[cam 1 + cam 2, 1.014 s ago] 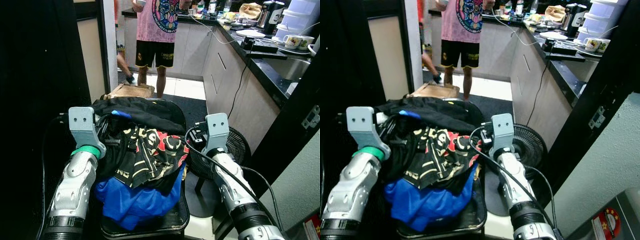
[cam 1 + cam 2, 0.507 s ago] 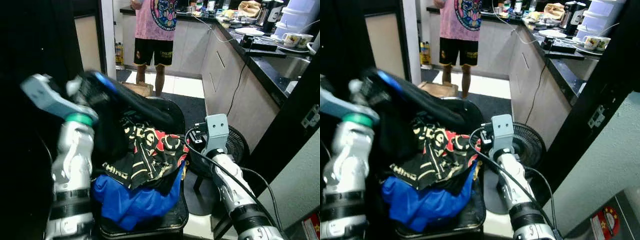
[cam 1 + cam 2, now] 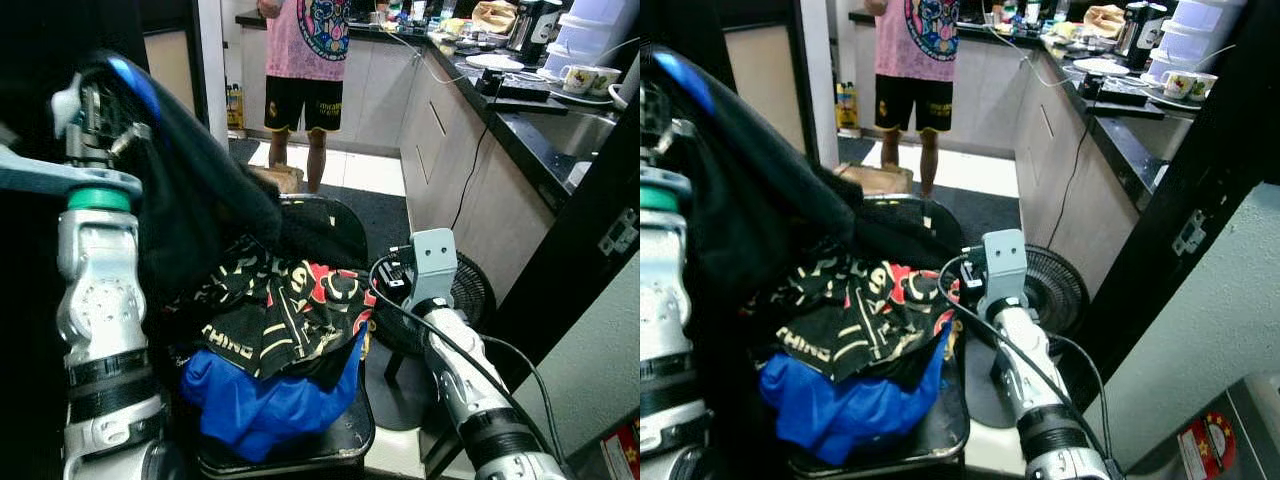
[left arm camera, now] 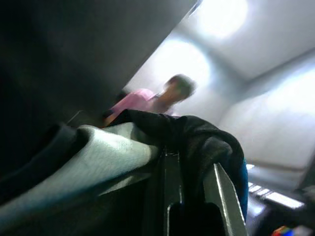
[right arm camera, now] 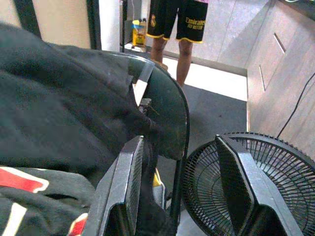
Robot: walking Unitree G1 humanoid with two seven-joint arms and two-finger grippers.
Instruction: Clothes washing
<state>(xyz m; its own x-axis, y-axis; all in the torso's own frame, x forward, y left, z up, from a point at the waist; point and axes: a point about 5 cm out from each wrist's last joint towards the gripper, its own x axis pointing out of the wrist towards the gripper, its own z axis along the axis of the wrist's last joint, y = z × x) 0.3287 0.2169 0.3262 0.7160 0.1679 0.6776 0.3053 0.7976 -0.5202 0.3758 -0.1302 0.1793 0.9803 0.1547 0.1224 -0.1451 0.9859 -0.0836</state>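
Left eye view shows the left gripper (image 3: 100, 105) up high, its fingers pinching a black shirt (image 3: 205, 200) that hangs down to the pile of clothes (image 3: 280, 350) on a black chair (image 3: 335, 225). A blue piece (image 3: 265, 405) lies at the front of the pile. The right gripper (image 5: 184, 184) is beside the chair back with its fingers spread apart, near a fan (image 3: 470, 295). A person (image 3: 310, 60) stands by the kitchen counter (image 3: 530, 110).

The left arm stands raised toward 11 o'clock, its left gripper (image 3: 100, 95) clamped on a black garment (image 3: 205, 205). The right arm reaches forward at 5 o'clock, right gripper (image 5: 184, 189) fingers spread apart.
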